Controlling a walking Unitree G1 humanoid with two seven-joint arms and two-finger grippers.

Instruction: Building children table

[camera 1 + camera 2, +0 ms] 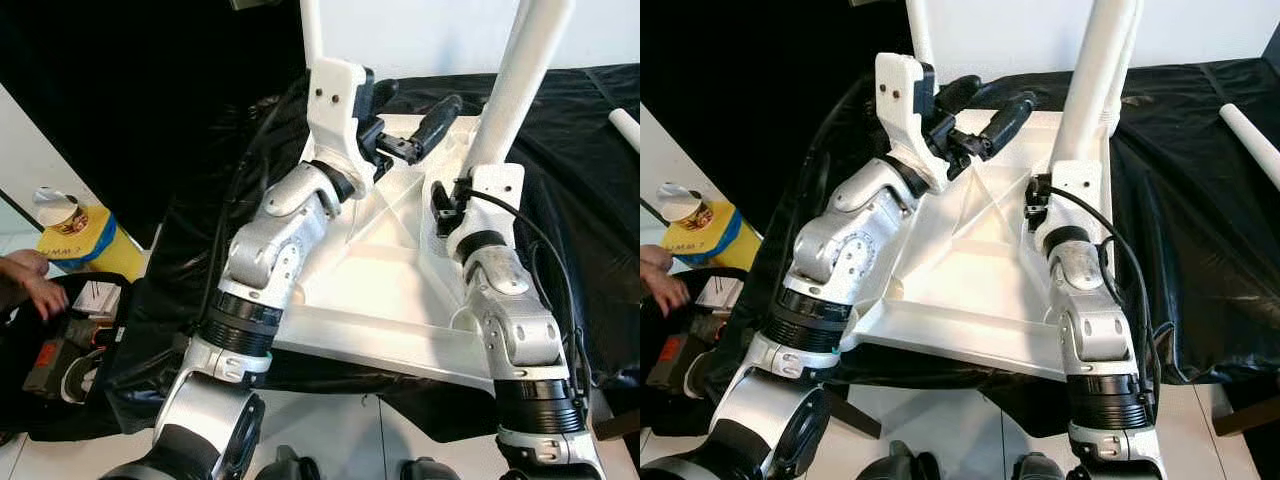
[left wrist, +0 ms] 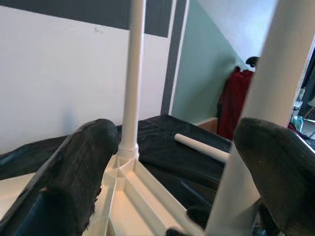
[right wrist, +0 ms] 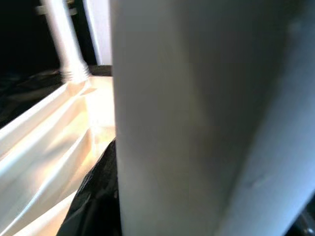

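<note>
Your tabletop (image 1: 380, 270) lies upside down on the black-draped worktop (image 1: 1200, 200) — rigid, light, slick plastic. Right hand (image 1: 1065, 165) is clenched low on the right leg (image 1: 1095, 70); grip there, near its lower end. Left hand (image 1: 975, 125) hovers released between the two upright legs.

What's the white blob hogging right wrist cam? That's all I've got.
Observer: A table leg, held over the upturned tabletop. The right claw sits at its base.
Operator: Left claw?
Observer: The left claw is open, holding nothing, above the tabletop.
Operator: Spare legs?
Observer: One loose leg lies on the black cloth, to the robot's right.
</note>
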